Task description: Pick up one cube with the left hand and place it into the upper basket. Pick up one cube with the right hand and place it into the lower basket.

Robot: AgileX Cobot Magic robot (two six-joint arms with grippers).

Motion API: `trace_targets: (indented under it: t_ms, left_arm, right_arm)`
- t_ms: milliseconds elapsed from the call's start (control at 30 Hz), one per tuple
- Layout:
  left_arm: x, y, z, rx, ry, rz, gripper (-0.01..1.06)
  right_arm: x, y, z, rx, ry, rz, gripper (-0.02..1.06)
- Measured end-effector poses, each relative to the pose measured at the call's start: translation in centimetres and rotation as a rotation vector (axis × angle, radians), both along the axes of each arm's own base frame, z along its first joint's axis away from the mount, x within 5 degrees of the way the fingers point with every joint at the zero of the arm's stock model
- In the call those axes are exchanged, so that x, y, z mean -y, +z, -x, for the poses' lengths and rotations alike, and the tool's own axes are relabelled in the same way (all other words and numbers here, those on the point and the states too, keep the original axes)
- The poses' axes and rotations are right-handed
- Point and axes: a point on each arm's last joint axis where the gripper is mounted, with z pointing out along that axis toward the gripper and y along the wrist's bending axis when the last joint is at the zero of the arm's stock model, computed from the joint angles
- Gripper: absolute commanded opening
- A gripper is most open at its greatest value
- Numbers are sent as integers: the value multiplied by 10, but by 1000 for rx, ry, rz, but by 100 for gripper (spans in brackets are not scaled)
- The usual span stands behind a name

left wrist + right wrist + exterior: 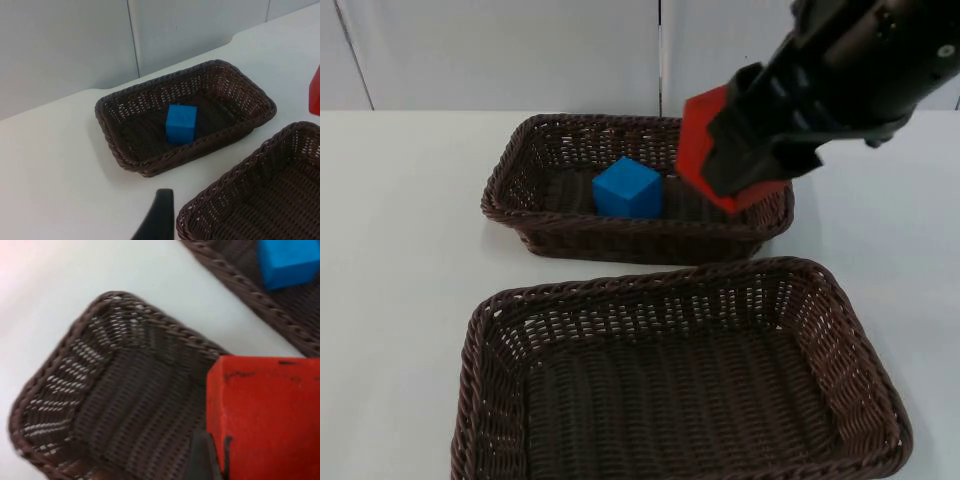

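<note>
My right claw [745, 160] grips the red cube [698, 135], held above the upper basket's [520, 165] right end. The blue cube [627, 188] sits inside it; I can't tell the left claw's [159, 220] state.

Right arm enters from upper right of top view, reaching down and toward centre, wrist tilted. Right gripper [725, 150] is raised in air, fingers closed on red cube [698, 135] (cube face sits against black finger [204, 460] in right wrist view). Left gripper: one black fingertip [159, 220] at edge of left wrist view, held above table, finger spacing not readable
</note>
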Motion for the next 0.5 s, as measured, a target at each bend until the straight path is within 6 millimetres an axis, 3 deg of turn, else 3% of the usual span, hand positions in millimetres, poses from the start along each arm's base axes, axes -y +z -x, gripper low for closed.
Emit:
trace_targets:
  t_ms: [300, 500]
  left_arm:
    - [0, 0, 0, 0, 0, 0, 83]
    - [0, 0, 0, 0, 0, 0, 83]
  right_arm:
    - [-9, 0, 9, -1, 37, -1, 0]
    - [-12, -11, 6, -24, 37, 23, 0]
